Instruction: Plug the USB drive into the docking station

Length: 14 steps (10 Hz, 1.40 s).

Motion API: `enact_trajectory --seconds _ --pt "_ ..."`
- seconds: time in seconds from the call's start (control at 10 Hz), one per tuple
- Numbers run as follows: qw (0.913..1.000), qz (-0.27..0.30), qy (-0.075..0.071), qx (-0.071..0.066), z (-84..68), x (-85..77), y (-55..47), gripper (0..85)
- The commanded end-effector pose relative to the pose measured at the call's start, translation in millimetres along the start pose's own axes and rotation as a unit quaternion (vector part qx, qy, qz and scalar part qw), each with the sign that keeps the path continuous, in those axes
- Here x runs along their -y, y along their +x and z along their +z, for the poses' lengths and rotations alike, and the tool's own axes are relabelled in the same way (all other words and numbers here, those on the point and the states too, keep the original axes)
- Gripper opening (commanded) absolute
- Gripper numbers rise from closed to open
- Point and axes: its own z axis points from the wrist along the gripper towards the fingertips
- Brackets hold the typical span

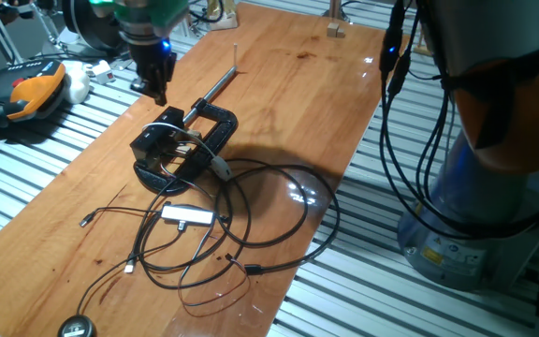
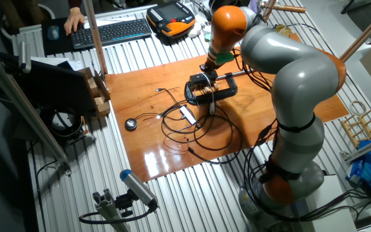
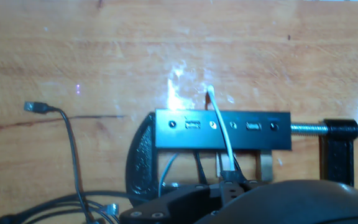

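The docking station (image 1: 168,150) sits near the middle of the wooden counter (image 1: 288,103), held by a black C-shaped clamp (image 1: 215,124) whose metal rod (image 1: 215,89) runs off toward 1 o'clock in one fixed view. Loose cables (image 1: 251,220) and a small silver adapter (image 1: 187,215) lie just beside it at 5 o'clock.

The gripper (image 1: 157,80) hangs above the station at about 11 o'clock, apart from it. Its jaws are shut; no drive is clearly visible.

In the hand view the station's port face (image 3: 222,130) lies across the centre, with a white wire (image 3: 221,134) crossing it.

The station looks rigid and firmly fixed, so it should withstand insertion pressure. A USB drive would be light, stiff and small, best held by its flat sides.
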Motion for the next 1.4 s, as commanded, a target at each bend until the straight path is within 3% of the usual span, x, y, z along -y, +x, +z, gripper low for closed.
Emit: enact_trajectory --seconds 0.0,0.5,1.3 --pt "1.0 0.0 0.002 -0.001 0.3 -1.0 -4.8 0.0" --pt "1.0 -0.006 -0.005 0.0 17.1 7.8 -28.0 0.0" --pt "0.9999 -0.004 -0.011 -0.006 42.6 7.2 -32.1 0.0"
